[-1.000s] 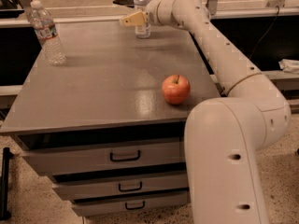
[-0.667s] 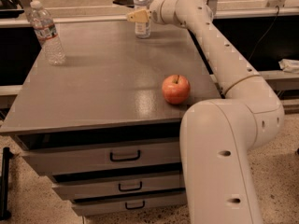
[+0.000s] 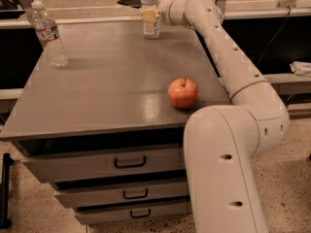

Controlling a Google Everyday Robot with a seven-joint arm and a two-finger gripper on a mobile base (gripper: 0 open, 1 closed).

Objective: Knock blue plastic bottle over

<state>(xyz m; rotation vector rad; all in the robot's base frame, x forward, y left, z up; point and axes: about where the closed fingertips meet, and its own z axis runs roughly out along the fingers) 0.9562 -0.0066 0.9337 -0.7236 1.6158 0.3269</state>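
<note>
Blue bottle (image 3: 152,28): upright at the far edge of the table (image 3: 97,86), right of centre. Clear plastic, white cap, pale wrap label over most of the body; print not legible.

Gripper (image 3: 148,15): at the far edge, around the blue bottle from the right at upper-body height, a tan pad overlapping the label. Open or closed: cannot tell. Arm (image 3: 233,57): glossy cream shell, rounded segments, reaching from the near right across the table's right side.

Ridged bottle (image 3: 49,35): upright at the far left corner, well apart from the blue bottle. Clear ribbed plastic, white cap, narrow label band with red and white; text unreadable.

Apple (image 3: 183,92): red, smooth, stem up, near the right front of the table, just beside the arm.

Table: flat grey top, dull sheen; drawers (image 3: 130,162) below, each with a thin dark handle
</note>
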